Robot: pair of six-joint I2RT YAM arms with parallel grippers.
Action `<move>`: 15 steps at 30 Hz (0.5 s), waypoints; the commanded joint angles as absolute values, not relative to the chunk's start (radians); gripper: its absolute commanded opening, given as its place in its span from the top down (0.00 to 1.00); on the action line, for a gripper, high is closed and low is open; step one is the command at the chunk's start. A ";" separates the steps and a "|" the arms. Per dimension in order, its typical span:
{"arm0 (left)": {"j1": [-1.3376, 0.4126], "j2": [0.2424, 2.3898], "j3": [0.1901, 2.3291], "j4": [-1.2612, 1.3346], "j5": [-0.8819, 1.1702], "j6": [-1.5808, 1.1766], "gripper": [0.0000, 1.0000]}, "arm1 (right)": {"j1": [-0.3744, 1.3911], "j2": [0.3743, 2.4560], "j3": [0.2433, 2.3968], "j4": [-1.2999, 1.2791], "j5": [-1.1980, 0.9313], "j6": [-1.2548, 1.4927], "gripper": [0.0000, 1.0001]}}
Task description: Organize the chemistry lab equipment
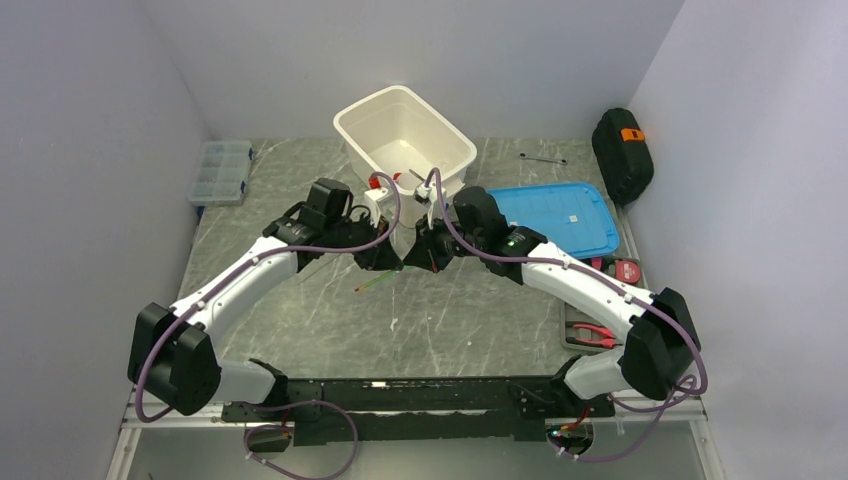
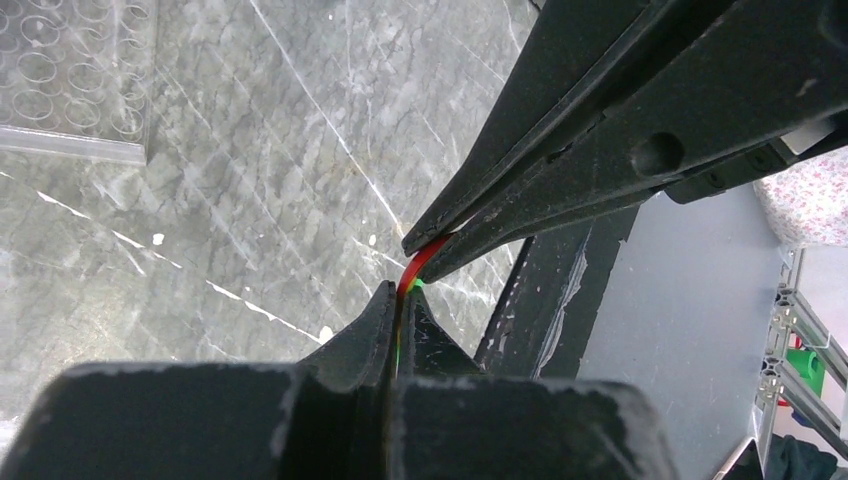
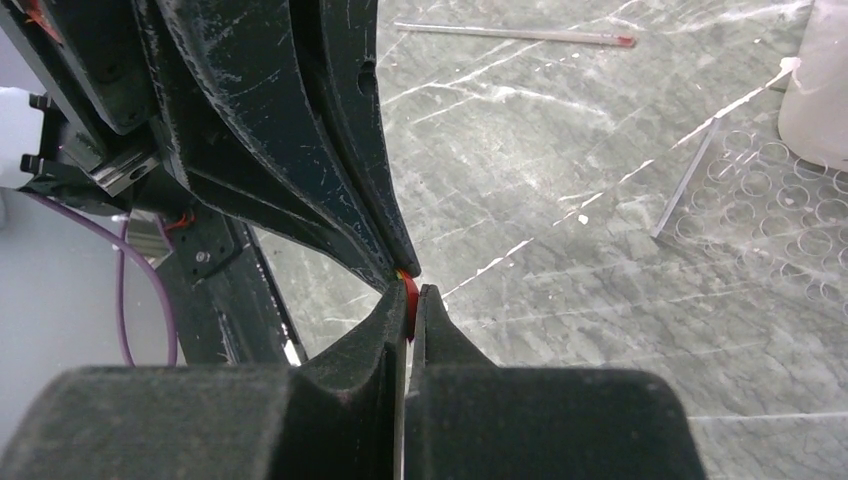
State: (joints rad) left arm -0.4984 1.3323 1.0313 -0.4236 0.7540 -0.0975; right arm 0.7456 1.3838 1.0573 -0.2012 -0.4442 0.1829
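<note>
My left gripper [image 1: 393, 262] and right gripper [image 1: 410, 262] meet tip to tip over the middle of the table. Both are shut on one thin red-and-green rod [image 2: 411, 272], whose red part shows between the right fingertips [image 3: 407, 292]. From above, the rod [image 1: 375, 283] slants down-left from the tips to an orange end. In the left wrist view the left gripper [image 2: 400, 298] pinches the rod just below the right arm's fingers [image 2: 560, 150]. The right gripper [image 3: 405, 300] sits beside the left arm's fingers [image 3: 300, 130]. What kind of equipment the rod is I cannot tell.
A clear tube rack [image 3: 770, 200] lies beside a translucent bottle [image 3: 820, 90], with a thin glass stick [image 3: 520, 35] farther off. A white bin [image 1: 350, 125] stands at the back, a blue lid [image 1: 555, 220] to its right. The organizer box [image 1: 222, 172], black case [image 1: 622, 150] and red pliers [image 1: 595, 335] line the edges.
</note>
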 commanded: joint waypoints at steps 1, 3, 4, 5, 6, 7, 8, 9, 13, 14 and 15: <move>-0.499 1.285 1.039 -0.401 0.768 -0.079 0.98 | 0.741 1.357 1.055 -0.165 -0.363 0.182 1.00; -0.497 1.273 1.045 -0.410 0.761 -0.069 0.77 | 0.741 1.332 1.044 -0.161 -0.315 0.186 1.00; -0.494 1.262 1.045 -0.412 0.754 -0.064 0.62 | 0.742 1.319 1.040 -0.159 -0.287 0.189 1.00; -0.490 1.249 1.045 -0.413 0.739 -0.060 0.43 | 0.742 1.302 1.034 -0.154 -0.252 0.196 1.00; -0.485 1.221 1.041 -0.411 0.715 -0.057 0.27 | 0.741 1.287 1.029 -0.152 -0.216 0.199 1.00; -0.478 1.194 1.035 -0.408 0.676 -0.051 0.16 | 0.740 1.271 1.026 -0.155 -0.172 0.205 1.00; -0.471 1.158 1.026 -0.400 0.612 -0.045 0.10 | 0.731 1.259 1.028 -0.165 -0.123 0.215 1.00; -0.468 1.109 1.012 -0.386 0.534 -0.040 0.07 | 0.715 1.251 1.033 -0.178 -0.094 0.224 1.00; -0.426 0.904 0.904 -0.268 0.333 -0.022 0.01 | 0.604 1.231 1.063 -0.208 -0.113 0.245 1.00; -0.406 0.870 0.883 -0.257 0.312 -0.014 0.01 | 0.580 1.232 1.080 -0.214 -0.113 0.244 1.00; -0.392 0.852 0.876 -0.257 0.283 -0.013 0.01 | 0.559 1.236 1.102 -0.219 -0.107 0.241 1.00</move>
